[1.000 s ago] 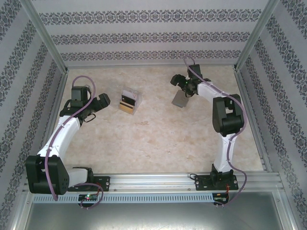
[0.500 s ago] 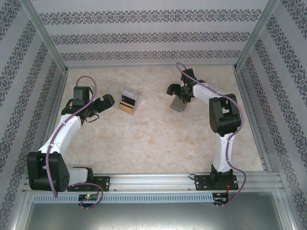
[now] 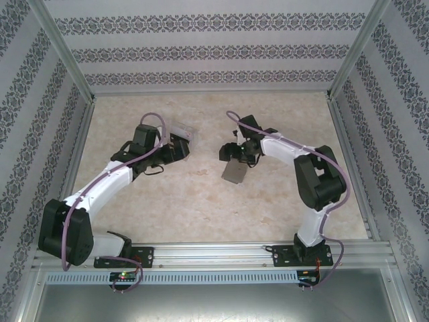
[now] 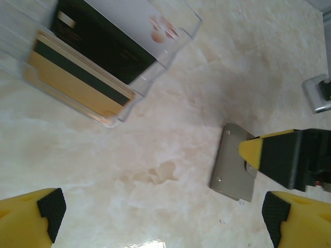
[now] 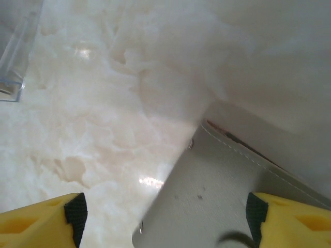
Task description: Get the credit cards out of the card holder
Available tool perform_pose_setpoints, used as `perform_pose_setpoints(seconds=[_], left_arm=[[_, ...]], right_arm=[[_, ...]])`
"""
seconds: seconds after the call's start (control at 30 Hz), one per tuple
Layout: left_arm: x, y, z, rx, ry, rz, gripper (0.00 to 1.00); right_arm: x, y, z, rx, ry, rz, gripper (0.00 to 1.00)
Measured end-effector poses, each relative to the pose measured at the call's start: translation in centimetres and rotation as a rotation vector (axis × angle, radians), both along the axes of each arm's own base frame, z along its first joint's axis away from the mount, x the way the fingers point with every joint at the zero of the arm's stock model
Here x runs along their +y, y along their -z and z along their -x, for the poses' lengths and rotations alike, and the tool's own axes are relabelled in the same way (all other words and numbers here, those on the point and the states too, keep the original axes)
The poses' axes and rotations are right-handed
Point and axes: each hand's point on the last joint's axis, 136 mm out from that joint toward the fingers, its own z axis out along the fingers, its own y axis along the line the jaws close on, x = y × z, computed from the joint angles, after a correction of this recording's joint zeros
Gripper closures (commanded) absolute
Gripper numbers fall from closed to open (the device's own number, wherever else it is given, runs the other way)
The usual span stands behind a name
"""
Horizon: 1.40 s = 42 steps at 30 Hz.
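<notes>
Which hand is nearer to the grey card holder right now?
Right. The right hand is open directly over the card holder. The left hand hovers apart from it, off to one side, nearer the clear box.

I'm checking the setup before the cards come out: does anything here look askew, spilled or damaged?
Nothing looks spilled or damaged. The grey card holder lies skewed to the edges of the table, partly under the open right gripper. The clear box holds its stacked cards neatly inside.
</notes>
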Motion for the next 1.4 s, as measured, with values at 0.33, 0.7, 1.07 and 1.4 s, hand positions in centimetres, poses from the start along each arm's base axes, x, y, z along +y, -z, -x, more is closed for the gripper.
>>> perform_pose_setpoints(seconds=[0.33, 0.7, 1.07, 1.4], left_arm=[[-5.2, 4.9, 0.0, 0.126, 0.087, 0.033, 0.10], [-10.0, 5.8, -1.8, 0.180, 0.186, 0.089, 0.23], [-10.0, 8.8, -0.5, 0.321, 0.163, 0.083, 0.31], [-10.2, 11.4, 3.1, 0.458, 0.135, 0.118, 0.35]], right_arm=[[-5.9, -0.8, 0.1, 0.005, 0.227, -0.006, 0.48], [-5.8, 3.3, 1.8, 0.114, 0.262, 0.027, 0.66], [-1.5, 3.5, -0.4, 0.077, 0.106, 0.034, 0.73], [1.4, 3.5, 1.8, 0.095, 0.009, -0.011, 0.69]])
